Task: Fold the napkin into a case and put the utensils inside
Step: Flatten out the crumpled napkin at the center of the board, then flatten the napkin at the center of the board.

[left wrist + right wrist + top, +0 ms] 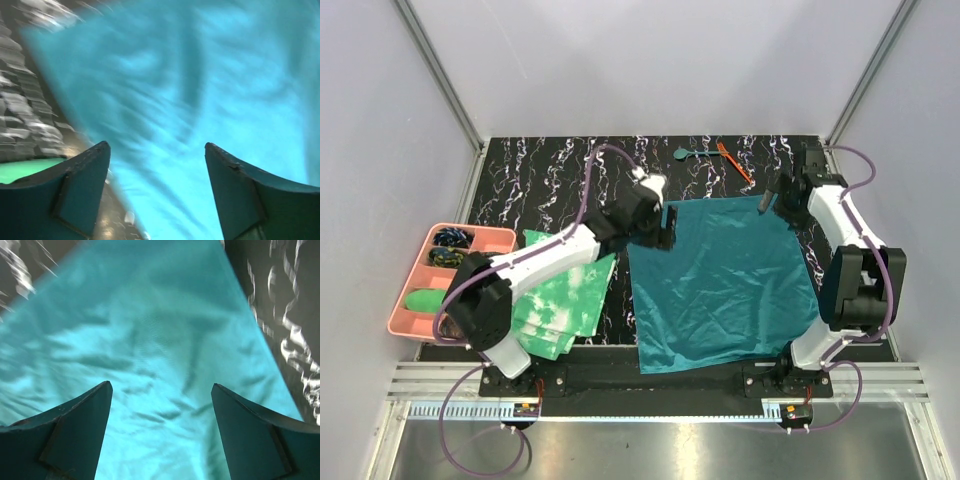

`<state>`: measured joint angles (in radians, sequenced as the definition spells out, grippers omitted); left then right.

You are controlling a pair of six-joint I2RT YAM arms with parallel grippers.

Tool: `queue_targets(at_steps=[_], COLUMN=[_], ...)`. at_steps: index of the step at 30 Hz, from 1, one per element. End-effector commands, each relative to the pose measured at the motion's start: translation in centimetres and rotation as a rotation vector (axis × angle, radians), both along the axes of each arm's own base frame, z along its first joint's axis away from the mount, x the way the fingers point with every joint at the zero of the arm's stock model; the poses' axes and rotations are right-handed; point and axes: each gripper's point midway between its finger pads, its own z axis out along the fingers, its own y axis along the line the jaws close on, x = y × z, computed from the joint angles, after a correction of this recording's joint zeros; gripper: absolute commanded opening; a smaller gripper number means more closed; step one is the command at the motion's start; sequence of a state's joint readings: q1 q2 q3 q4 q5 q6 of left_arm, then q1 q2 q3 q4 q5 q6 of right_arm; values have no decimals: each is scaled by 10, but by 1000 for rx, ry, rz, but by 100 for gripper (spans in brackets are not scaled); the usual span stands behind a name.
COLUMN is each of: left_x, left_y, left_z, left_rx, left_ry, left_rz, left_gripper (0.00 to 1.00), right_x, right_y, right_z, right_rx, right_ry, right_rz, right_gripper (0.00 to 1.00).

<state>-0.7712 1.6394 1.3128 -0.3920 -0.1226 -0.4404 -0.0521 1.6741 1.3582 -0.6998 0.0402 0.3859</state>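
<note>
Roughly square, the napkin [720,285] lies flat, left hand [665,225] and right hand [767,203] spread wide, empty, at its far corners.

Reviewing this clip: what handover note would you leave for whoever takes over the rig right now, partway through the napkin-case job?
Left hand: open, empty, over the napkin at its far left corner.
Right hand: open, empty, over the far right corner.
The napkin lies spread flat on the right side of the table, not held.
The teal spoon and the orange-red stick lie on the table beyond the napkin's far edge, clear of it.
Done: napkin laid out.
Left: fold it into the case, then put both utensils inside.
</note>
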Motion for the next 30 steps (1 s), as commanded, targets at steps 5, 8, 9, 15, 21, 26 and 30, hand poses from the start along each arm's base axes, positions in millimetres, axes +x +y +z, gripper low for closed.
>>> queue_targets(at_steps=[5,8,9,15,21,26,30], left_x=[-18,-1,3,37,74,105,122], left_y=[-37,-30,-26,-13,-6,1,9], left_z=[-58,-88,-110,-136,-147,-143,-111], left_rx=[-132,-42,-1,-31,-93,-125,-103], left_ry=[131,177,223,309,359,351,266], left_rz=[-58,30,69,200,241,273,263], left_gripper=[76,80,80,82,82,82,82], right_x=[3,14,16,39,68,101,106], right_y=[17,13,12,15,13,14,11], right_z=[-30,-44,-47,-76,-105,-124,-106], right_rx=[80,67,66,101,100,109,90], right_ry=[5,27,31,38,52,52,46], right_rz=[24,7,1,-41,-43,-30,-18], right_gripper=[89,89,89,88,88,88,89])
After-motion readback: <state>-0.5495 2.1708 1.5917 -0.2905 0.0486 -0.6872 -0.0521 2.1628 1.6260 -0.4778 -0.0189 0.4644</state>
